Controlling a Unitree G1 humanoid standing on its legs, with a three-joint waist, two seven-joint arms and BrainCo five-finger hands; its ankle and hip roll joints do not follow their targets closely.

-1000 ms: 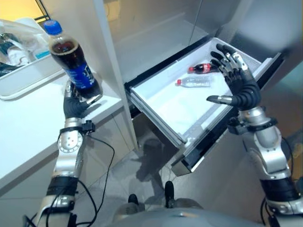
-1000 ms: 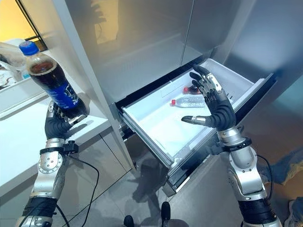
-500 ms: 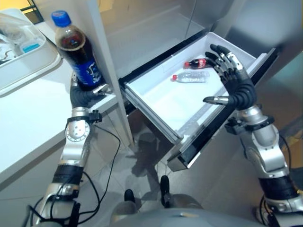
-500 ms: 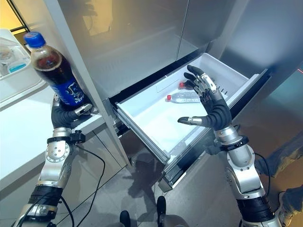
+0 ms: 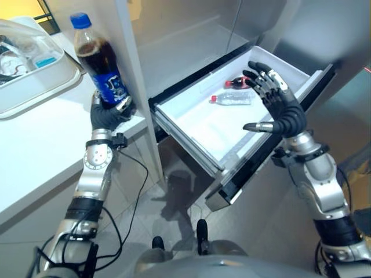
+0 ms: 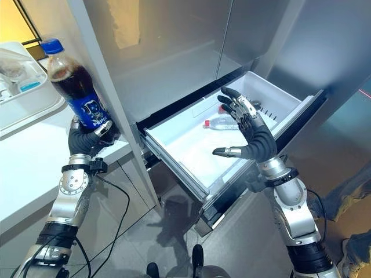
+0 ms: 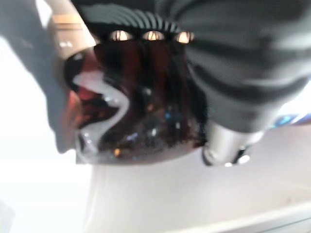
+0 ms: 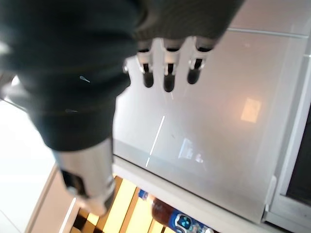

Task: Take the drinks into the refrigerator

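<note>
- Cola bottle [image 5: 99,70]: clear glossy plastic, dark liquid inside, shiny blue wrap label, matt blue plastic cap.
- Left hand [image 5: 107,113]: dark ribbed rubbery cover, matt; dark fingers with parts of satin silver metal curled round the bottle's base.
- Right hand [image 6: 250,136]: same dark matt fingers with brushed silver parts, spread wide.
- Refrigerator drawer [image 5: 194,130]: smooth white plastic, faintly glossy, with black trim along the front edge.
- Refrigerator doors [image 6: 168,40]: brushed steel, softly reflective.
- Water bottle [image 5: 233,99]: clear plastic, near the drawer's middle.
- Small cola bottle [image 5: 238,83]: glossy plastic, red label, just beside it.
- Worktop [image 5: 35,139]: smooth matt white.
- Tray [image 5: 46,81]: white plastic, at the worktop's far edge.
</note>
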